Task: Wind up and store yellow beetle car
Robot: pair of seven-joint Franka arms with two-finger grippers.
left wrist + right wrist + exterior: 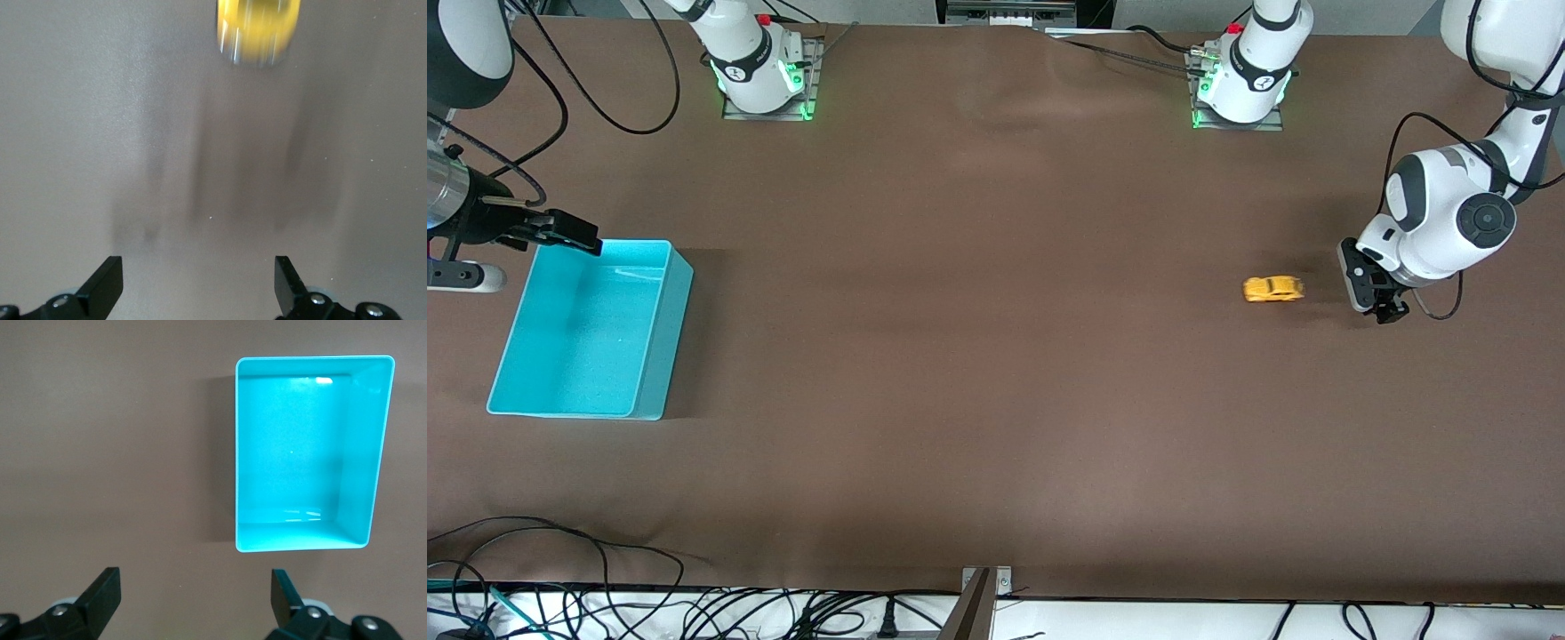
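Note:
The yellow beetle car stands on the brown table toward the left arm's end, blurred as if rolling. It also shows blurred in the left wrist view. My left gripper is low over the table just beside the car, apart from it, open and empty. The turquoise bin lies empty at the right arm's end and shows in the right wrist view. My right gripper hovers at the bin's edge farthest from the front camera, open and empty.
The two arm bases stand along the table's edge farthest from the front camera. Cables lie along the nearest edge. A wide stretch of bare brown table lies between car and bin.

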